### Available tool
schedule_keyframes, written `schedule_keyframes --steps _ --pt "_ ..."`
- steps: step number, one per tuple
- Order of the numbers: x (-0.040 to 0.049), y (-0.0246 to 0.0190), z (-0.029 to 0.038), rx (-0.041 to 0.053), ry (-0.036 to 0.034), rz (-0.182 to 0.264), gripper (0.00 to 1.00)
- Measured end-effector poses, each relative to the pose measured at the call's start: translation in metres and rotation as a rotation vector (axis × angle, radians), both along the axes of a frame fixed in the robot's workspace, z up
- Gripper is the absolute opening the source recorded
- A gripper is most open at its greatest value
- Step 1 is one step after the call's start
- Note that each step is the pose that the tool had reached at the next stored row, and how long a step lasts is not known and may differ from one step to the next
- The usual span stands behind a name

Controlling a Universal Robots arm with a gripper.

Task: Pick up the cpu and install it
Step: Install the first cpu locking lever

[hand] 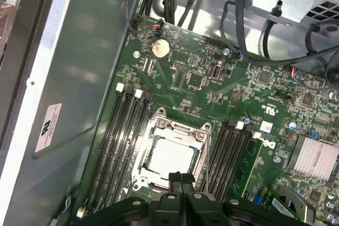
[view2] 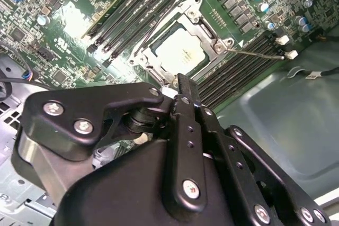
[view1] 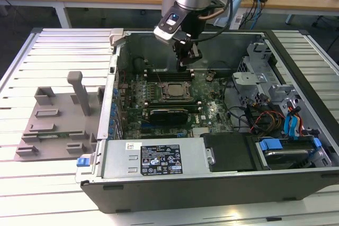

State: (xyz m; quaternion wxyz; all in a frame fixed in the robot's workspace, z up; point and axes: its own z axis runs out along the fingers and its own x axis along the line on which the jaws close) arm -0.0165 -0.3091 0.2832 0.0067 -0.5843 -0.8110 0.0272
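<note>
The cpu is a silvery-white square plate lying flat inside the metal-framed socket on the green motherboard. In the second wrist view the cpu sits in the same frame, whose retaining lever sticks out to one side. My gripper hangs just above the socket's edge, its two black fingers pressed together with nothing between them. In the exterior view the gripper is inside the open computer case, a little above the socket.
Black memory slots flank the socket on both sides. A heatsink, loose cables and the case wall are close by. In the exterior view a grey fixture lies outside the case on the left, and a labelled grey box sits at the front.
</note>
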Motion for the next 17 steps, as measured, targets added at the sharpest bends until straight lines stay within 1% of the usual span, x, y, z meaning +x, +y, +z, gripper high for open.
schedule_keyframes --steps 2,4,7,12,17 --pt "0.0000 0.0000 0.0000 0.0000 0.0000 0.021 0.11" --pt "0.0000 0.0000 0.0000 0.0000 0.0000 0.032 0.11" --pt "0.0000 0.0000 0.0000 0.0001 0.0000 0.068 0.11" --pt "0.0000 0.0000 0.0000 0.0000 0.0000 0.108 0.11" --pt "0.0000 0.0000 0.0000 0.0000 0.0000 0.174 0.11"
